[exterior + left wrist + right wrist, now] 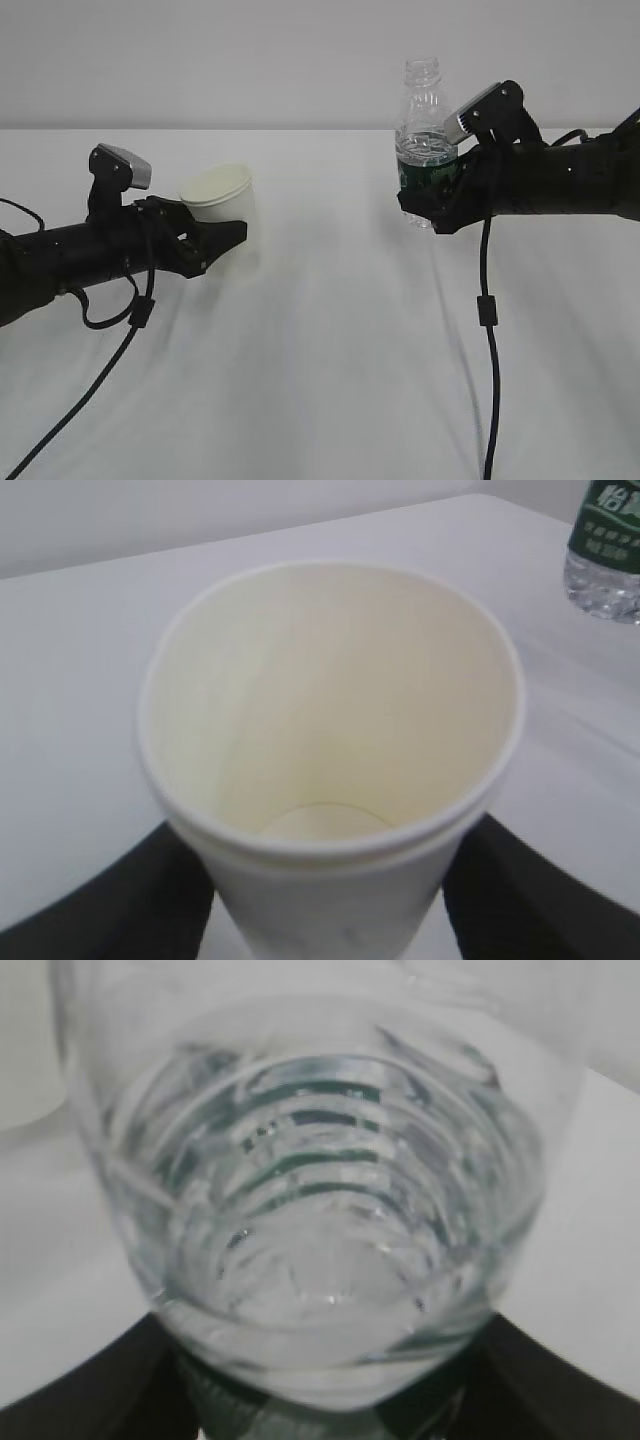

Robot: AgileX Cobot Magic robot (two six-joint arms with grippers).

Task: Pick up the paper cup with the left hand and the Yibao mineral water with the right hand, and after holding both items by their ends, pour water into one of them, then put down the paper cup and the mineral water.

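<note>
The white table [330,380] is bare between the two arms — only a black cable [489,330] hangs from each one. The left hand [205,240] reaches in low from the left, its jaws closed on the lower part of the cup [220,200], which is upright and tipped slightly, mouth up, dry inside. The right hand [435,205] reaches in higher from the right, its jaws clamped round the bottle [426,140] at its green label — upright, neck up, uncapped, well apart from the cup.
</note>
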